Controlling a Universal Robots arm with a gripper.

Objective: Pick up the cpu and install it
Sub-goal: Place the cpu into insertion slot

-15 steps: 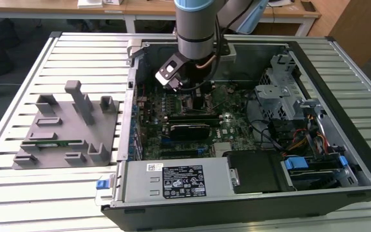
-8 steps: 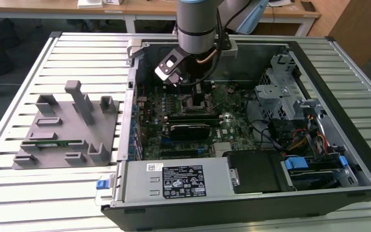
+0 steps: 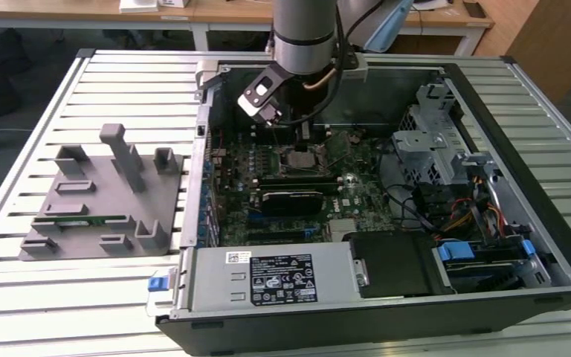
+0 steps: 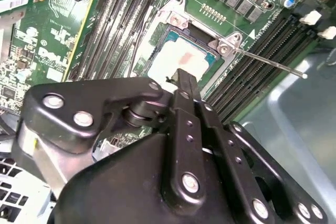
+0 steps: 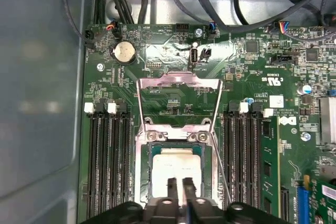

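Your arm reached down into the open PC case (image 3: 385,327) on the slatted worktop (image 3: 27,126), w/ the gripper (image 3: 303,143) low over the socket on the motherboard (image 3: 365,186). The cpu (image 5: 176,167) lay flat in that socket, silvery top up. In the second wrist view the cpu (image 4: 176,59) showed a faint pinkish smear.

In both wrist views your gripper (image 5: 179,182) (image 4: 185,77) was clenched: fingers drawn together w/ just a thin slit, nothing between them. The tips sat over the chip's edge, contact unclear.

The socket's load frame (image 5: 178,85) stood swung open, and its thin lever rod (image 4: 262,61) stuck out across the memory slots (image 4: 247,85).

On the exterior view's left of the case sat the grey fixture plate (image 3: 97,245), w/ a green memory stick (image 3: 87,220) in it.
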